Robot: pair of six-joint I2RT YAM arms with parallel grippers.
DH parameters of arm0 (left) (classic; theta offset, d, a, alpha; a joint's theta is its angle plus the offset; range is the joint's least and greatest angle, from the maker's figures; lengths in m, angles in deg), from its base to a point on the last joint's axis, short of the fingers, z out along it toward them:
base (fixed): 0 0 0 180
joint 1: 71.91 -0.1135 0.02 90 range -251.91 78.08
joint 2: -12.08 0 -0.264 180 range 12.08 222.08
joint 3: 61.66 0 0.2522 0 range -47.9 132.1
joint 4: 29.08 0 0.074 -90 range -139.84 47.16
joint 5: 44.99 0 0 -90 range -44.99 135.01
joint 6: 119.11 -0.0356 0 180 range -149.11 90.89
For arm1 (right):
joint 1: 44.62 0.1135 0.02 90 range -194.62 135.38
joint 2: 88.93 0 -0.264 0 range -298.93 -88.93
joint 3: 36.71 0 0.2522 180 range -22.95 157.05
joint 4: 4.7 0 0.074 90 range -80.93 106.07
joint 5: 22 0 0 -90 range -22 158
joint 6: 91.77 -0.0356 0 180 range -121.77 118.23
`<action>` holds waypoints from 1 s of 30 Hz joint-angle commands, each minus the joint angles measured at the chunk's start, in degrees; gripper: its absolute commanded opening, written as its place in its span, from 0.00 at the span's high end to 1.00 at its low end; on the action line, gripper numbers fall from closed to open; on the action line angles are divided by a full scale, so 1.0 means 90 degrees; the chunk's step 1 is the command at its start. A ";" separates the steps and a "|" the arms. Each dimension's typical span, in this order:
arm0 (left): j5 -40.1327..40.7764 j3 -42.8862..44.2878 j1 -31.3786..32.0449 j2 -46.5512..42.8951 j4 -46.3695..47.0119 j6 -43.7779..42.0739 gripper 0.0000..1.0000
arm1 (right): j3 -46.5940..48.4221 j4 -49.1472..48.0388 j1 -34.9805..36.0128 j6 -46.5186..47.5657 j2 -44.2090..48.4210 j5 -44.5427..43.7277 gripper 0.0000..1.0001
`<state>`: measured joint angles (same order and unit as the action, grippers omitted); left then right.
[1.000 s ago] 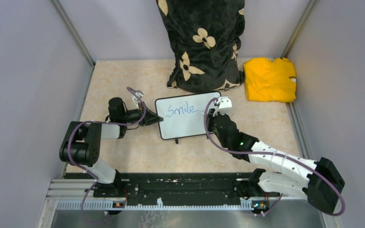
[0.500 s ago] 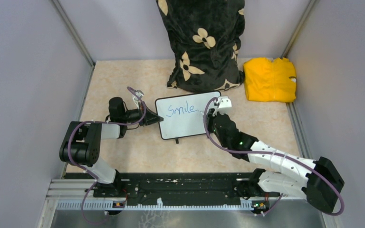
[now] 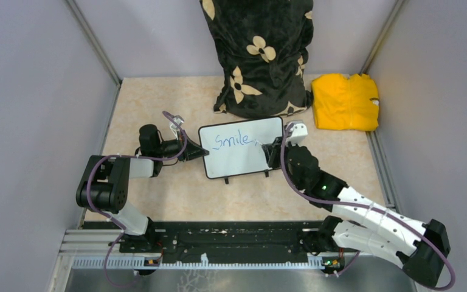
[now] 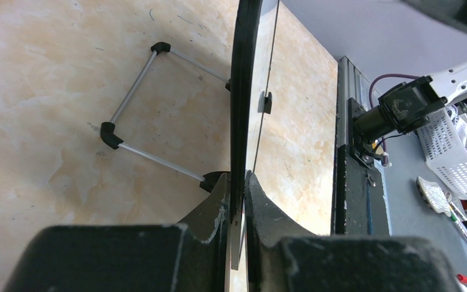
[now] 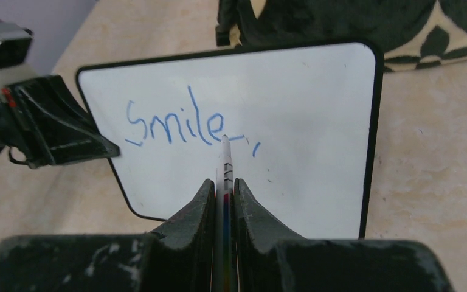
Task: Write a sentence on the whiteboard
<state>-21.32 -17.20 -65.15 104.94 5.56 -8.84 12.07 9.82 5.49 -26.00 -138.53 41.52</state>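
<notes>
Beige table (image 3: 152, 103) carries the whiteboard (image 3: 243, 161) near its middle. Left gripper (image 3: 196, 152) pinches the board's left edge; right gripper (image 5: 224, 187) clamps a marker (image 5: 225, 158). The sentence (image 3: 231, 140) reads only "Smile,", so the rest seems unwritten.

walls (image 3: 30, 91): plain grey | tabletop (image 3: 176, 201): beige marble-look | light: even

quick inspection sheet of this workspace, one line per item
surface: beige marbled tabletop, no spills seen
job's things: whiteboard carries blue text reading only "Smile,"; sentence unfinished
clutter: black floral cushion behind the board, yellow cloth far right
grippers: left gripper shut on the whiteboard's edge; right gripper shut on a marker
cables: purple cables looped along both arms
surroundings: grey walls; white basket beyond the rail
</notes>
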 commanded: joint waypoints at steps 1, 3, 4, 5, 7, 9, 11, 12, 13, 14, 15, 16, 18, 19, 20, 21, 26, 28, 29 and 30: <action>0.0226 0.0056 0.0065 -0.0022 -0.0186 -0.0289 1.00 | 0.0514 -0.0094 -0.0047 -0.0018 0.0379 0.0341 1.00; 0.0229 0.0056 0.0064 -0.0020 -0.0186 -0.0290 1.00 | 0.0541 0.0058 0.0007 -0.0028 0.0398 0.0401 1.00; 0.0231 0.0056 0.0063 -0.0008 -0.0186 -0.0290 1.00 | 0.0545 0.0041 0.0055 -0.0011 0.0390 0.0383 1.00; 0.0231 0.0062 0.0062 -0.0006 -0.0183 -0.0290 1.00 | 0.0536 0.0014 0.0145 0.0018 0.0349 0.0330 1.00; 0.0231 0.0056 0.0069 -0.0017 -0.0192 -0.0294 1.00 | 0.0523 -0.0033 0.0439 0.0117 0.0239 0.0126 1.00; 0.0231 0.0060 0.0065 -0.0023 -0.0196 -0.0304 1.00 | 0.0522 -0.0216 0.0805 0.0265 0.0055 -0.0184 1.00; 0.0230 0.0056 0.0069 -0.0029 -0.0209 -0.0322 1.00 | 0.0549 -0.0358 0.1137 0.0411 -0.0175 -0.0455 1.00; 0.0237 0.0063 0.0067 -0.0028 -0.0225 -0.0335 1.00 | 0.0544 -0.0426 0.1272 0.0464 -0.0298 -0.0594 1.00; 0.0238 0.0065 0.0064 -0.0031 -0.0236 -0.0345 1.00 | 0.0538 -0.0506 0.1402 0.0509 -0.0425 -0.0690 1.00; 0.0240 0.0066 0.0068 -0.0034 -0.0241 -0.0353 1.00 | 0.0534 -0.0591 0.1504 0.0545 -0.0543 -0.0747 1.00; 0.0241 0.0066 0.0069 -0.0025 -0.0249 -0.0363 1.00 | 0.0519 -0.0684 0.1599 0.0566 -0.0672 -0.0793 1.00; 0.0245 0.0066 0.0060 -0.0015 -0.0263 -0.0379 1.00 | 0.0506 -0.0807 0.1698 0.0605 -0.0812 -0.0834 1.00; 0.0253 0.0061 0.0069 0.0000 -0.0331 -0.0436 1.00 | 0.0516 -0.1036 0.1908 0.0702 -0.1115 -0.0963 1.00; 0.0273 0.0071 0.0063 0.0014 -0.0366 -0.0465 1.00 | 0.0536 -0.1146 0.2005 0.0750 -0.1322 -0.1024 1.00; 0.0279 0.0082 0.0068 0.0022 -0.0417 -0.0495 1.00 | 0.0562 -0.1229 0.2077 0.0776 -0.1475 -0.1067 1.00; 0.0288 0.0085 0.0060 0.0032 -0.0455 -0.0528 1.00 | 0.0592 -0.1323 0.2129 0.0786 -0.1625 -0.1078 1.00; 0.0314 0.0085 0.0065 0.0025 -0.0504 -0.0586 1.00 | 0.0736 -0.1698 0.2298 0.0878 -0.2296 -0.1084 1.00; 0.0318 0.0093 0.0065 0.0016 -0.0513 -0.0592 1.00 | 0.0813 -0.1773 0.2324 0.0921 -0.2521 -0.1074 1.00; 0.0319 0.0095 0.0066 0.0021 -0.0521 -0.0592 1.00 | 0.0868 -0.1796 0.2323 0.0936 -0.2617 -0.1080 1.00; 0.0321 0.0095 0.0063 0.0020 -0.0524 -0.0592 1.00 | 0.0899 -0.1823 0.2323 0.0955 -0.2697 -0.1096 1.00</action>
<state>-21.47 -16.83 -65.15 104.74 3.61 -10.72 15.66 -0.80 25.69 -18.81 -160.78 33.26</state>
